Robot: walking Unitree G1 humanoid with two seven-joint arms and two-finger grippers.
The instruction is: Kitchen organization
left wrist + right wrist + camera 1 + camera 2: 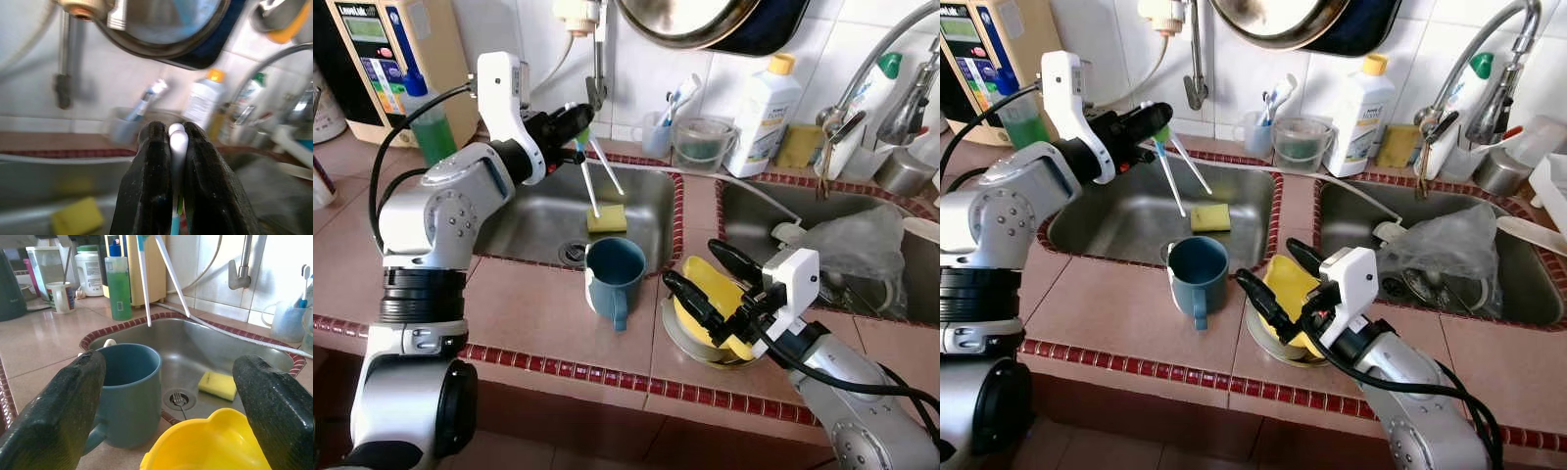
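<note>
Two thin white sticks [599,174] are clenched by the left gripper [576,125] above the steel sink [524,230], seemingly for dropping into the blue mug [614,277], while the right gripper [705,284] is spread wide around the yellow plastic bowl [715,299].

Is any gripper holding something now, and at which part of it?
The left gripper pinches two chopsticks at their top ends, above the sink. The right gripper is open around the yellow cup, not gripping.
</note>
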